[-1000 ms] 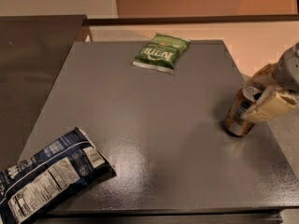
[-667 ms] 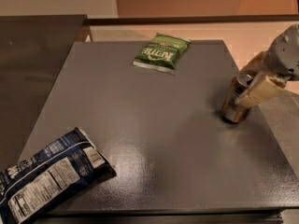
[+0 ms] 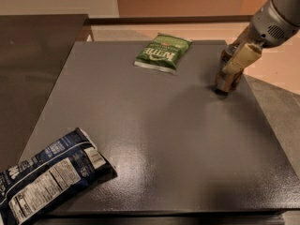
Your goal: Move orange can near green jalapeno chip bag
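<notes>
The orange can stands upright on the grey table near its right edge, toward the back. My gripper reaches in from the upper right and is shut on the can's upper part, one cream finger lying across its side. The green jalapeno chip bag lies flat at the back middle of the table, to the left of the can with a gap of bare table between them.
A larger dark blue chip bag with a white nutrition label lies at the front left corner, hanging over the edge. The grey table ends just right of the can. A dark counter adjoins on the left.
The gripper has carried the can from the right middle of the table toward the back, closer to the green bag. Both bags stayed put.
</notes>
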